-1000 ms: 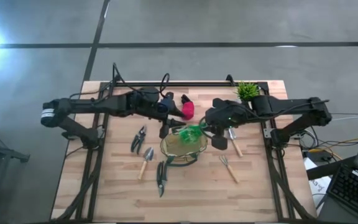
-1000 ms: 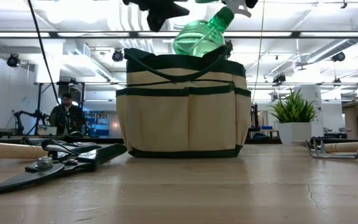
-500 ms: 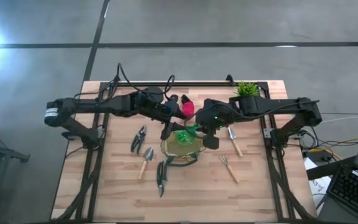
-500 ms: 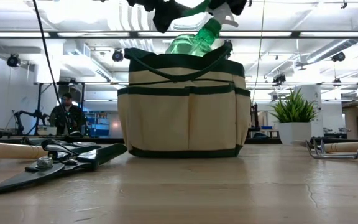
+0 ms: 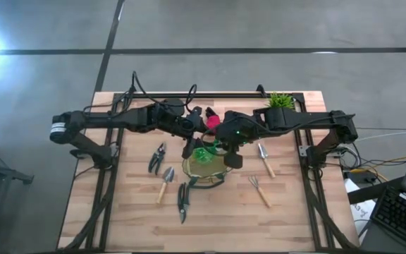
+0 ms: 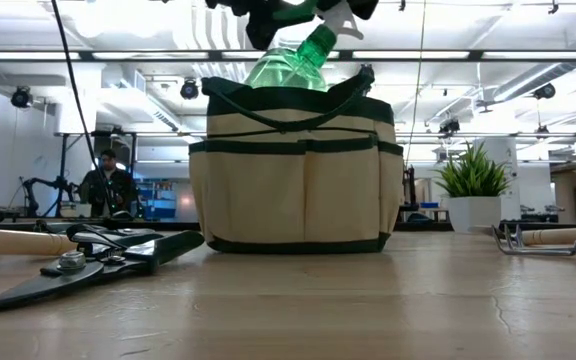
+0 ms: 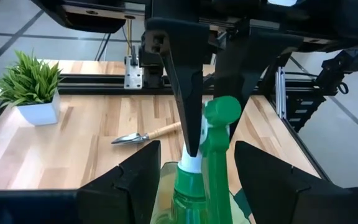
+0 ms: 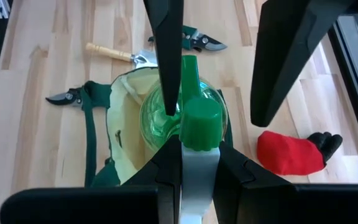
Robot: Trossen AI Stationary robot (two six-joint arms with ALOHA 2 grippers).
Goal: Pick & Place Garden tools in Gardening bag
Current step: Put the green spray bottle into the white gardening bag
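Note:
The green spray bottle (image 5: 205,152) hangs tilted in the mouth of the olive-tan gardening bag (image 5: 204,169), which stands upright mid-table; the low view shows the bottle's body (image 6: 286,66) above the bag's rim (image 6: 293,95). My right gripper (image 8: 199,168) is shut on the bottle's head. My left gripper (image 7: 197,186) is open, its fingers (image 8: 166,56) standing on either side of the bottle's top without clear touch. The red-and-black piece (image 5: 212,122) lies on the table behind the bag. My right gripper pinches the bottle's white-and-green spray head (image 8: 199,155) between its two fingers. The fingers come from above, slanting in from the table's right. The bottle hangs below them, tilted, its body (image 8: 166,118) down inside the bag's mouth.
Black pruning shears (image 5: 156,159), a wood-handled trowel (image 5: 165,183) and a second pair of shears (image 5: 182,201) lie left of and in front of the bag. Another trowel (image 5: 265,159) and the rake (image 5: 259,189) lie right. A potted plant (image 5: 280,103) stands far right. A person (image 6: 108,182) sits beyond the table.
My right gripper has carried the spray bottle toward the table's left, over the bag, and down. The bottle has sunk lower, its body now within the bag's mouth, and still hangs tilted.

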